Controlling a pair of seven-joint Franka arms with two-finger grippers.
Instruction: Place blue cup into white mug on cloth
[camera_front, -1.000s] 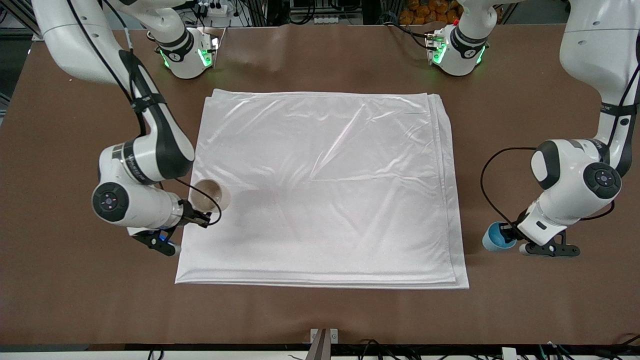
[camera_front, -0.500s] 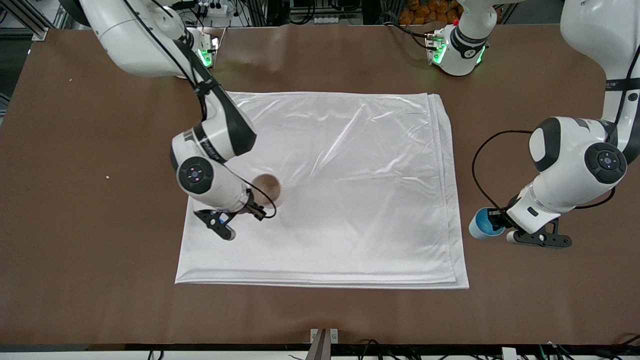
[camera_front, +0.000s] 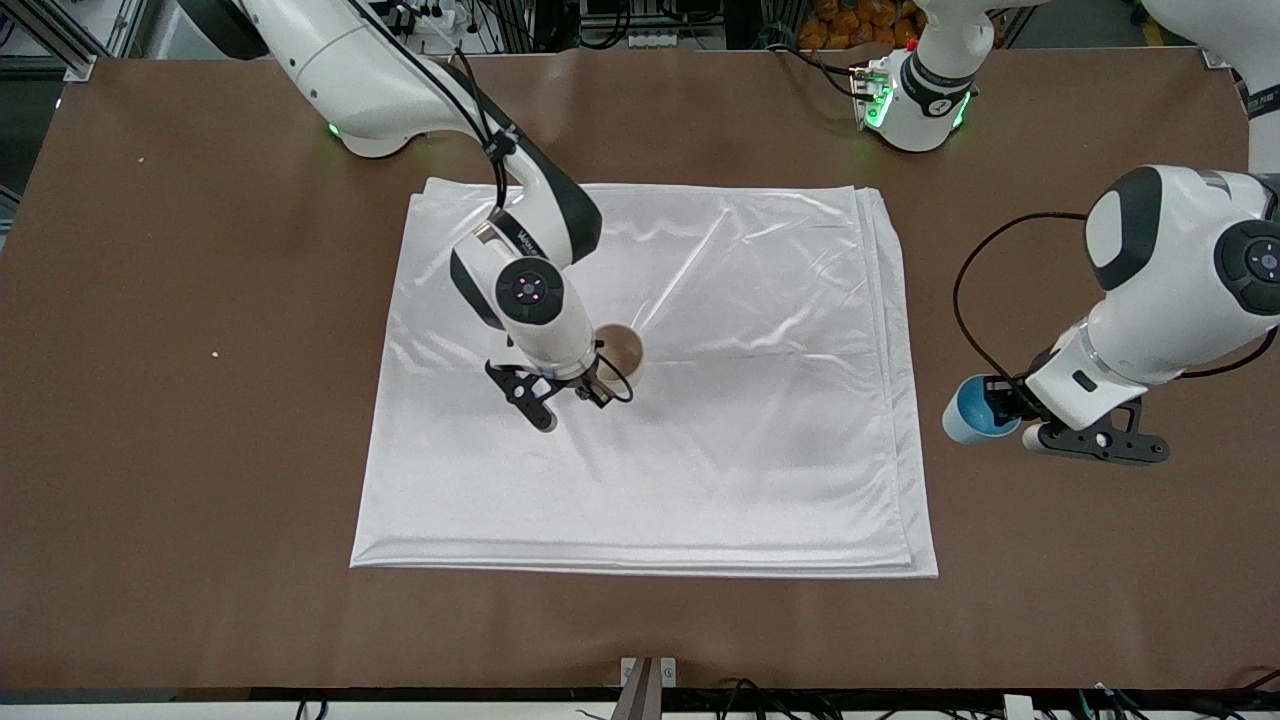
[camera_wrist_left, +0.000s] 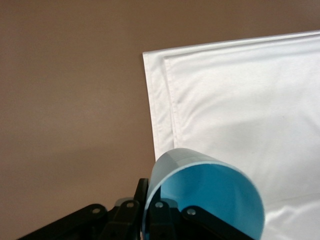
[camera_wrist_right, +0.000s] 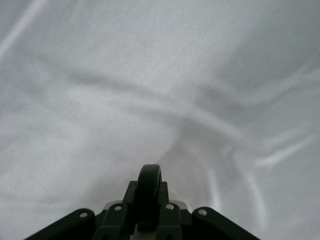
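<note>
1. Gripping the blue cup (camera_front: 968, 412), the left gripper (camera_front: 1005, 408) hangs over bare table (camera_front: 150, 400) at the cloth's (camera_front: 700, 480) three o'clock edge; nesting is not yet done.
2. Pinching the white mug (camera_front: 622, 353) by its handle (camera_wrist_right: 149, 187), the right gripper (camera_front: 590, 385) is over mid-cloth, the mug seemingly unreleased.

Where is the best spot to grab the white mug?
Probably its dark loop handle, which sticks out from the side. The white mug stands upright over the cloth, and the right gripper already pinches that handle. The left gripper holds the blue cup by its rim.
</note>
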